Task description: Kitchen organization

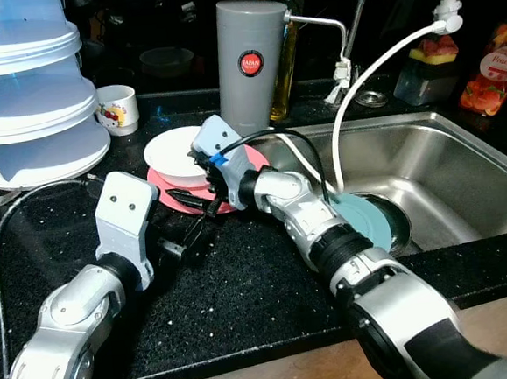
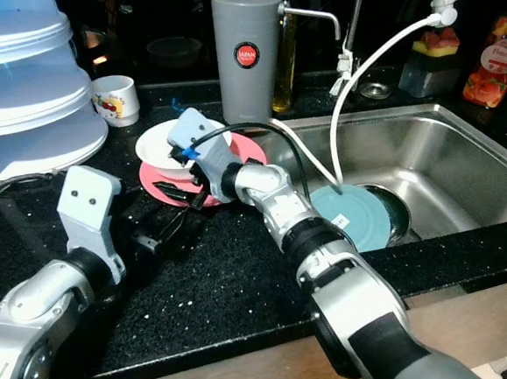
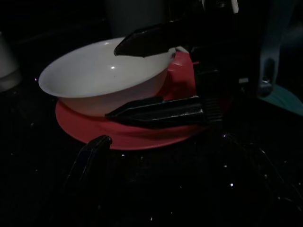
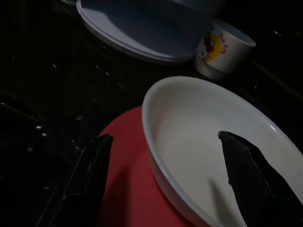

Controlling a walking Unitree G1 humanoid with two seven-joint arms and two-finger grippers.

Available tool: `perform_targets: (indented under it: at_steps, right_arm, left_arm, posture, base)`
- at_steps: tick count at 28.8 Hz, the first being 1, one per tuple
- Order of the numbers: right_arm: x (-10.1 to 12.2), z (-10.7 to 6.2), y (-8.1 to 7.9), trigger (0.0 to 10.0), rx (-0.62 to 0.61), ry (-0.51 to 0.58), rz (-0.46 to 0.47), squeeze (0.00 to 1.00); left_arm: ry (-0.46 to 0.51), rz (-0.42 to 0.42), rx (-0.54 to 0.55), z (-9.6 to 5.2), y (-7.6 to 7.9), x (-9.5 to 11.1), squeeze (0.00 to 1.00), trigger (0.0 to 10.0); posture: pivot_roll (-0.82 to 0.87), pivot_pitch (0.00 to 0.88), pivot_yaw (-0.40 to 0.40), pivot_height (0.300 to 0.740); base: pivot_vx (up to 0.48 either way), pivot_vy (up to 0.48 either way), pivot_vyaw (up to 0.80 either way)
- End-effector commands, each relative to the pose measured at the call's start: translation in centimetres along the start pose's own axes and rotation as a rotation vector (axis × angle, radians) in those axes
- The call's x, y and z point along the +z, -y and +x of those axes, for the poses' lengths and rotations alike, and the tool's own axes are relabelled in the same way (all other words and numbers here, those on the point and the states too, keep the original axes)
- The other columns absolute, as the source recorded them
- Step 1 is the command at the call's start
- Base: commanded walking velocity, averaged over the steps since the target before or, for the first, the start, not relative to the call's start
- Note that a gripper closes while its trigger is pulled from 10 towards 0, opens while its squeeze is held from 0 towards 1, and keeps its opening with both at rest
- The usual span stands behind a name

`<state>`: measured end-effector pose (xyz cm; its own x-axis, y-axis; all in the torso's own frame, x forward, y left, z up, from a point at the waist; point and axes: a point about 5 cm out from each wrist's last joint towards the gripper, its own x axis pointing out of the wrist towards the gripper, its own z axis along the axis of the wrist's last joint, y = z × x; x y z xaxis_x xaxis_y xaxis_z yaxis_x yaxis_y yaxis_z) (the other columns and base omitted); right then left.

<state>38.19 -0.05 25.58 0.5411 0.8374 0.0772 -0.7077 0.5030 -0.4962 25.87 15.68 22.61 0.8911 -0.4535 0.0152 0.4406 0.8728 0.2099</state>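
A black speckled bench (image 1: 245, 304) runs along the front, with a steel sink (image 1: 464, 182) set into it on the robot's right. At the far left stands a stack of white lidded containers (image 1: 27, 102), and behind the dishes a grey cylindrical canister (image 1: 250, 62). A teal plate (image 2: 357, 216) lies in the sink basin, under a white hose (image 1: 376, 70) from the tap. On the bench just left of the sink, a red plate (image 2: 170, 183) carries a white bowl (image 2: 158, 146). The right gripper (image 4: 163, 156) reaches across to this pair, its jaws spread wide astride the bowl's near rim, one finger inside the bowl and the other over the red plate. The left gripper (image 1: 187, 239) hovers low over the bench just in front of the red plate; I cannot tell how its jaws stand. A small white cartoon mug (image 1: 117, 110) sits behind, near the containers.
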Motion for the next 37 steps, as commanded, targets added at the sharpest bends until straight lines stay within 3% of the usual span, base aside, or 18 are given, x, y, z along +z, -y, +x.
perform_targets:
  at_steps: [1,8,14,15,16,18,19,30,37]
  right_arm:
    - [0.0,0.1,0.1,10.0,-0.009,-0.016,-0.031,0.00]
    - [-0.4,0.4,0.4,10.0,-0.054,-0.105,-0.101,0.00]
    - [-0.7,0.5,0.4,10.0,-0.051,-0.127,-0.088,0.00]
    - [-0.9,0.5,0.3,4.2,-0.040,-0.140,-0.078,0.00]
    - [-1.0,0.5,0.2,0.9,-0.028,-0.150,-0.086,0.00]
    - [-1.1,0.4,0.1,0.9,-0.021,-0.156,-0.092,0.00]
    - [-1.2,0.4,0.0,0.0,-0.009,-0.164,-0.100,0.00]
    - [-0.9,0.5,0.2,0.0,0.000,-0.158,-0.105,0.00]
    - [1.0,0.3,2.0,0.0,-0.103,-0.024,-0.023,0.00]
  left_arm:
    - [-0.010,0.010,-0.023,-0.2,0.3,0.1,0.00,10.0]
    - [-0.033,0.017,0.015,-0.3,-0.2,0.1,0.00,10.0]
    - [-0.036,0.015,0.012,-0.4,-0.2,0.1,0.00,10.0]
    - [-0.037,0.015,0.010,-0.4,-0.2,0.1,0.00,10.0]
    - [-0.037,0.016,0.007,-0.4,-0.2,0.1,0.00,10.0]
    - [-0.037,0.016,0.005,-0.3,-0.2,0.1,0.00,10.0]
    - [-0.036,0.018,0.002,-0.3,-0.2,0.1,0.00,10.0]
    - [-0.029,0.021,-0.006,-0.2,-0.2,0.2,0.00,10.0]
    - [-0.016,0.026,-0.032,-0.1,0.1,0.4,0.00,10.0]
  posture:
    - [0.04,0.083,-0.052,0.740]
    - [0.04,0.086,-0.054,0.740]
    - [0.04,0.085,-0.054,0.740]
    - [0.04,0.083,-0.054,0.740]
    - [0.04,0.083,-0.054,0.740]
    - [0.04,0.082,-0.053,0.740]
    - [0.04,0.083,-0.053,0.740]
    - [0.04,0.076,-0.057,0.740]
    - [0.04,0.073,-0.058,0.740]
  base:
    - [0.000,0.000,0.00]
    - [0.000,0.000,0.00]
    - [0.000,0.000,0.00]
    - [0.000,0.000,0.00]
    - [0.000,0.000,0.00]
    - [0.000,0.000,0.00]
    - [0.000,0.000,0.00]
    - [0.000,0.000,0.00]
    - [0.000,0.000,0.00]
